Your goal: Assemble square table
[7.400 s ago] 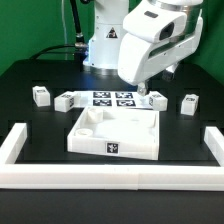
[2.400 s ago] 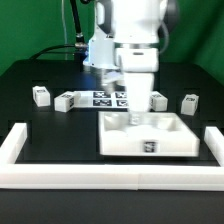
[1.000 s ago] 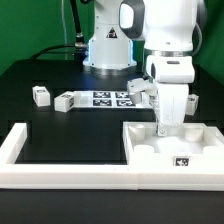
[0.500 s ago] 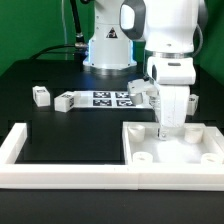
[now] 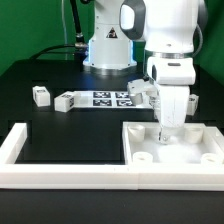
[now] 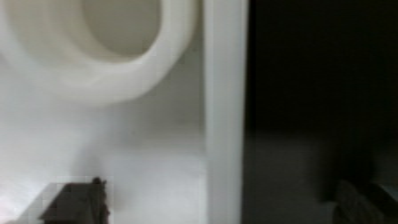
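Now the claw [image 5: 163,134] stands spread open and empty astride the twelve-o'clock rim of the square top [image 5: 190,147], at four o'clock on the bench [image 5: 70,135], so a skewed lift could nudge it crooked.

Bright, even, diffuse light over the black bench [image 5: 60,130], shadows soft and faint. Square top [image 5: 187,146], at the bench's front corner on the exterior view's right, almost blown out white. Exterior view coarse, slightly soft. Wrist view badly out of focus: pale glare, blackness, end effector fingertips [image 6: 75,200] mere smudges.

Arm [image 5: 170,40] upright, claw [image 5: 163,134] pointing straight down — jaws apart.
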`<state>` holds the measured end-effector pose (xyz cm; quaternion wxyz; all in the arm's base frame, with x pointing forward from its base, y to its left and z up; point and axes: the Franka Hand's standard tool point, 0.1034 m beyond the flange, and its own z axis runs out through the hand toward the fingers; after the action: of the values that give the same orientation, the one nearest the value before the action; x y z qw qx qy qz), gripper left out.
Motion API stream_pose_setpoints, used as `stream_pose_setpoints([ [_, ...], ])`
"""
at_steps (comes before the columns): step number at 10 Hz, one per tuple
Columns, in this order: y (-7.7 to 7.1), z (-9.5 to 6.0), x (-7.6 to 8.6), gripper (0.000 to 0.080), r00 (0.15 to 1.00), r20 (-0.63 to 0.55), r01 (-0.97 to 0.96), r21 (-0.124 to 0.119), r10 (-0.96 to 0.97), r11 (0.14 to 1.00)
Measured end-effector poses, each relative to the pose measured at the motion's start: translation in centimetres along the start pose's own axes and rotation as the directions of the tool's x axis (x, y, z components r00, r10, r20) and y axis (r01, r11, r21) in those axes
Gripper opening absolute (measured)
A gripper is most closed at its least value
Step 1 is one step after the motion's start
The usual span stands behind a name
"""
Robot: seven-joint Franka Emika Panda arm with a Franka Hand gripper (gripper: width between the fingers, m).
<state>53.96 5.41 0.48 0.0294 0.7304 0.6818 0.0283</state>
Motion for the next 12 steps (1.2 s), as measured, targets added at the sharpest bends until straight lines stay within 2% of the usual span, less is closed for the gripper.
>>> stream_pose_setpoints([
  [4,0.0,0.0,0.0,0.0648,1.0,0.0,0.0,0.0,0.0,1.0],
  [5,0.0,-0.2,0.1,0.0648,0.998,-0.001,-0.057,-0.005,0.057,0.998],
  [7,0.2,-2.3,0.4,0.0648,0.974,0.004,-0.228,-0.019,0.228,0.973],
  [8,0.4,-2.3,0.7,0.0648,0.956,0.002,-0.294,-0.02,0.294,0.956],
  [9,0.3,-2.5,0.6,0.0648,0.914,0.014,-0.405,-0.002,0.405,0.914],
  [10,0.5,-3.8,0.9,0.0648,0.889,0.047,-0.457,0.017,0.456,0.889],
  [11,0.6,-4.8,1.5,0.0648,0.839,0.057,-0.543,0.024,0.541,0.839],
  [12,0.9,-4.8,2.2,0.0648,0.801,0.038,-0.598,0.012,0.597,0.802],
])
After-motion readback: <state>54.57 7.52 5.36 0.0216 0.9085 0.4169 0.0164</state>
